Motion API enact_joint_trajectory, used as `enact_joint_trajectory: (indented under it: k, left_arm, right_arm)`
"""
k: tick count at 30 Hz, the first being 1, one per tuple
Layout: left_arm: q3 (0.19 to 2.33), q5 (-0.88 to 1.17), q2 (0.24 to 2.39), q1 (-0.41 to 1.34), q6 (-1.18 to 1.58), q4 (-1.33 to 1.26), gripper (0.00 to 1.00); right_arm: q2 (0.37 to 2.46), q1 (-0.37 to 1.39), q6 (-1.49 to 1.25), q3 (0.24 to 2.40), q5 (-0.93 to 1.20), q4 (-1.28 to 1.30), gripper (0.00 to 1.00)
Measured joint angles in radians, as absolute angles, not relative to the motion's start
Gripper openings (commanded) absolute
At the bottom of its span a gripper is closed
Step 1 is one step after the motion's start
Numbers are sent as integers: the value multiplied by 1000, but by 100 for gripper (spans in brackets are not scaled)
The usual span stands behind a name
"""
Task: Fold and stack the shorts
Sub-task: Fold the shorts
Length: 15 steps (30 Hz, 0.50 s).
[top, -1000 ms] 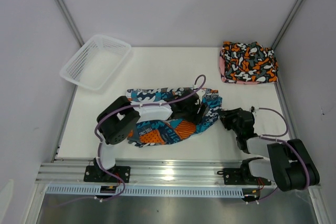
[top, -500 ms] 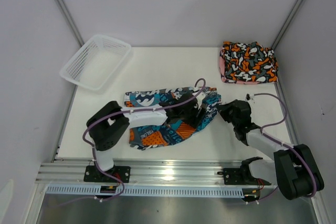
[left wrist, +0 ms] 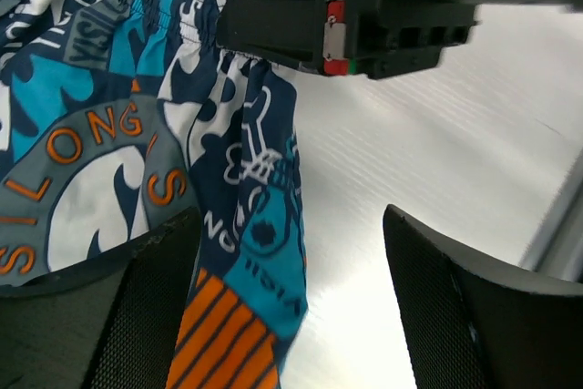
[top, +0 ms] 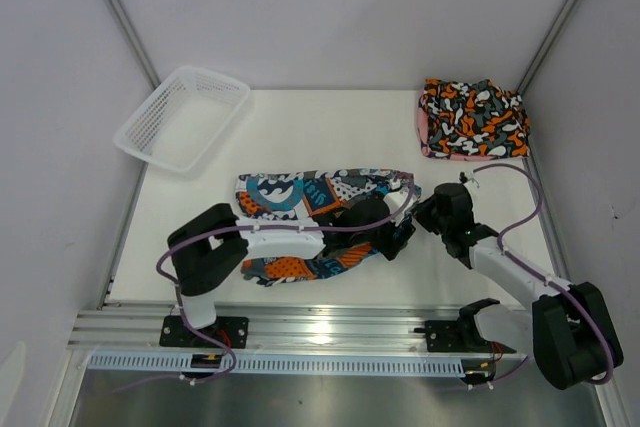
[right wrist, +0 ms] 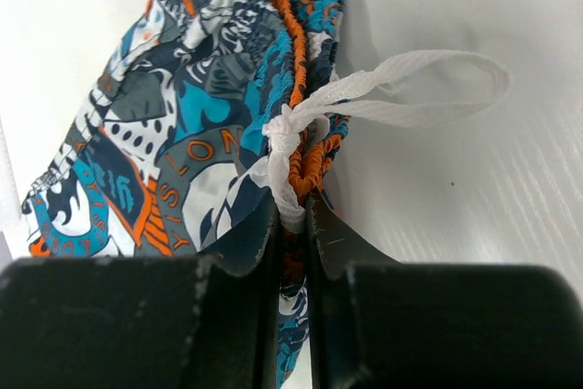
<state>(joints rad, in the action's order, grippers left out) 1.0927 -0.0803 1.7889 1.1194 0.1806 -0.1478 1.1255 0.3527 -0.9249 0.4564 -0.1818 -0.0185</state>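
Two shorts form the stack [top: 472,119]; teal shorts [top: 300,217] near it seem mid-fold. Right pincer [right wrist: 291,211] pinches their waistband [right wrist: 305,148], left pincer [left wrist: 291,261] is spread; next, draw that waistband across.

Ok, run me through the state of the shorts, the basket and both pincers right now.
teal-navy shorts: lying mid-table, unstacked, waistband pinched.
black shorts: folded, on the pink shorts.
pink shorts: bottom of the stack, mostly hidden.
basket: upright, empty.
left pincer: open, over the teal-navy shorts.
right pincer: shut on the teal-navy shorts' waistband.
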Motion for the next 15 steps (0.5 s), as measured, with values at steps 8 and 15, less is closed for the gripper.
enact_joint_trajectory:
  k: [8,15]
  left_arm:
    - [1156,-152,1918,1124,154,-156,87]
    - [1163,-239,1934,1124,139,-194,85]
  right_arm:
    - [1085,352,-938,501,-135,99,0]
    - [1085,350,-973,501,-65,112,0]
